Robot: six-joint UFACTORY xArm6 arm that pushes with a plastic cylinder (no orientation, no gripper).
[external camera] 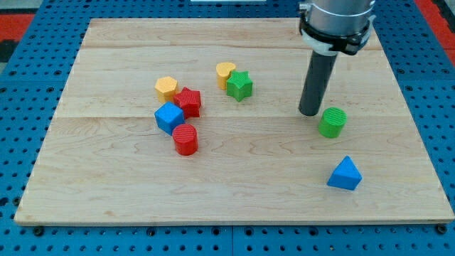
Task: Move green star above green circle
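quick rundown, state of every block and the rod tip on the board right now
my tip: down at the board, just left of the green circle, not clearly touching it
green circle: upright
green star: against the yellow heart
yellow heart: touching the star
yellow hexagon: beside the red star
red star: touching the blue cube
blue cube: in the cluster
red cylinder: upright
blue triangle: alone

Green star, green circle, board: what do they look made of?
Green star and green circle: likely matte plastic, possibly 3D-printed, going by the fine ridges on their sides. Board: pale unfinished-looking wood, with visible grain and plank seams. My tip sits just to the view's left of the circle.
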